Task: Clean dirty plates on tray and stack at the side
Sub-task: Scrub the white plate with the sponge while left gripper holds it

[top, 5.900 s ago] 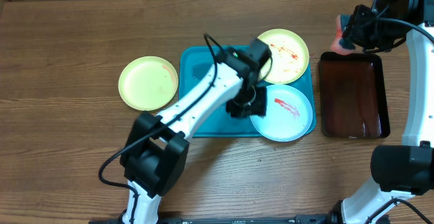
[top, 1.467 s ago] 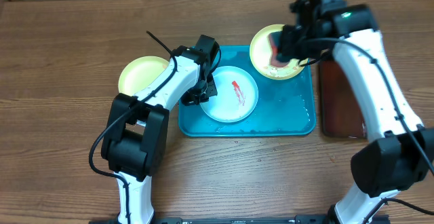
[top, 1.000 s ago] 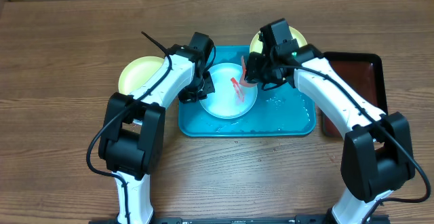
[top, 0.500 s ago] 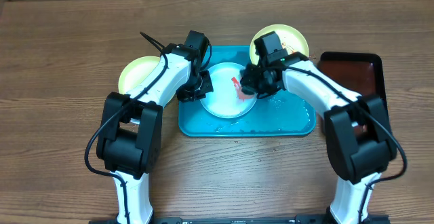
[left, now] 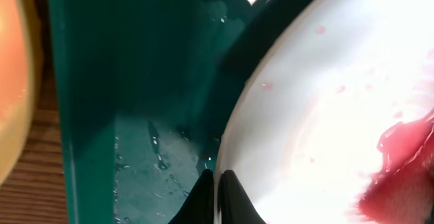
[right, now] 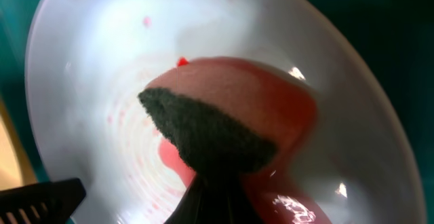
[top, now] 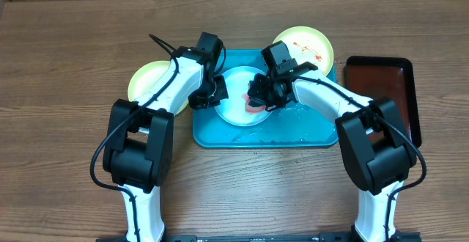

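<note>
A light blue plate [top: 236, 114] with a white centre lies in the left half of the turquoise tray [top: 311, 128]. My left gripper [top: 209, 95] is shut on its left rim; in the left wrist view the fingers [left: 227, 200] pinch the plate [left: 319, 102] edge above the wet tray [left: 135, 115]. My right gripper [top: 259, 100] is shut on a sponge [right: 224, 108], pink with a dark green face, pressed on the plate [right: 95, 68] amid a red smear. A yellow-green plate [top: 304, 48] streaked with sauce sits at the tray's far right corner. Another yellow-green plate [top: 150, 81] lies on the table left of the tray.
A dark red-brown tray [top: 385, 99] with black edges lies on the wooden table right of the turquoise tray. Water drops lie over the turquoise tray's floor. Both arms cross above the tray's left and middle parts.
My right arm has swung from near the dark red-brown tray to the light blue plate and moved the sponge leftward across it, smearing the sauce streak. The left gripper has closed on the rim.
</note>
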Robot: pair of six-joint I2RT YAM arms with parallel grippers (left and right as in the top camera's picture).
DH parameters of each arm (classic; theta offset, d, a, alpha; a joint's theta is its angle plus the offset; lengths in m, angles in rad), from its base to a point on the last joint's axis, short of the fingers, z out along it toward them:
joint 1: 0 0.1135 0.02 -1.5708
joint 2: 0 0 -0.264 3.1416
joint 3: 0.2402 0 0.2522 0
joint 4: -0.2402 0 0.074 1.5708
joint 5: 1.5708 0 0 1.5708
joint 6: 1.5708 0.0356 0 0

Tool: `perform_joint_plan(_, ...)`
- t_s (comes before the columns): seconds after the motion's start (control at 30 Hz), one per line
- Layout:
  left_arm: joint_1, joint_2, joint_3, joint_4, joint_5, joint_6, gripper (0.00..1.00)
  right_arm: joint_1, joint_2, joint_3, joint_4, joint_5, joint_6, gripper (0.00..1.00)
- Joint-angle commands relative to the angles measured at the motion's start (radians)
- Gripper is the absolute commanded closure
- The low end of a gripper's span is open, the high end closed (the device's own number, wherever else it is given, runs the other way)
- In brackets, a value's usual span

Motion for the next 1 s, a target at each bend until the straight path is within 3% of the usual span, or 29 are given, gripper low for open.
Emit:
perform_joint_plan(0.0, -0.007, 0.0, -0.011, 0.002, 0.039, 0.038, 0.96, 0.012, 0.051, 0.005, 0.065, -0.011, -0.01, 0.96)
perform_joint_plan(0.6, -0.008, 0.0, -0.011, -0.004, 0.038, 0.046, 0.96, 0.095, 0.051, 0.053, 0.048, -0.007, -0.067, 0.96)
perform_joint_plan(0.97, -0.007, 0.0, -0.012, -0.005, 0.038, 0.054, 0.96, -0.064, 0.051, 0.069, -0.004, 0.125, -0.051, 0.96)
